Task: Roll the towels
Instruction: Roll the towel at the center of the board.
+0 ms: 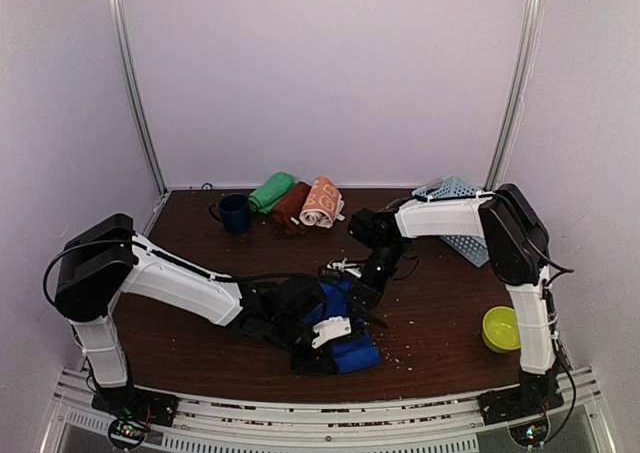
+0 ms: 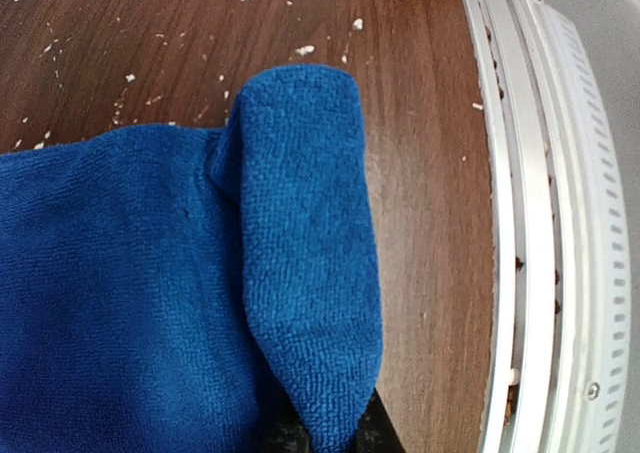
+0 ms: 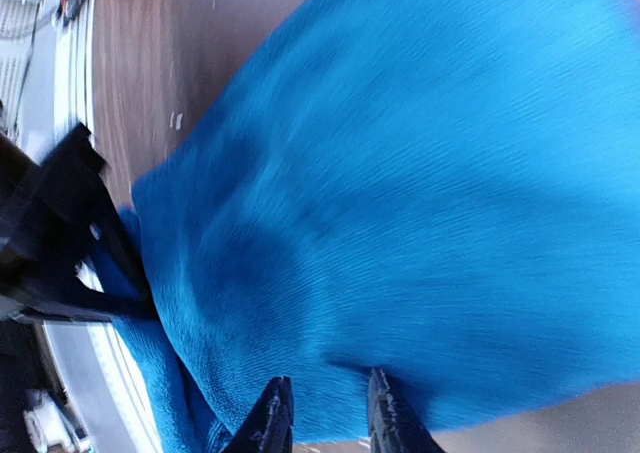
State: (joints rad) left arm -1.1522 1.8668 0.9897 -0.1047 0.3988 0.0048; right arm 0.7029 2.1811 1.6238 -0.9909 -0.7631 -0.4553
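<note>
The royal blue towel (image 2: 120, 273), barely rolled, was pinched at a folded corner by the left end effector (image 2: 335, 438); the hold of the right end effector (image 3: 325, 408) was unclear. Even rolling was required next.

It was a robotics lab booth: plain white walls (image 1: 330, 73), metal corner posts (image 1: 135, 83), and two robot arms (image 1: 180, 283) bolted to a rail (image 1: 330, 425) along a brown table (image 1: 450, 303).

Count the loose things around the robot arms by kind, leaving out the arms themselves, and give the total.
Towels: 4 (blue towel, green towel, maroon towel, orange printed towel)
Mug: 1
Basket: 1
Bowl: 1
Total: 7
</note>
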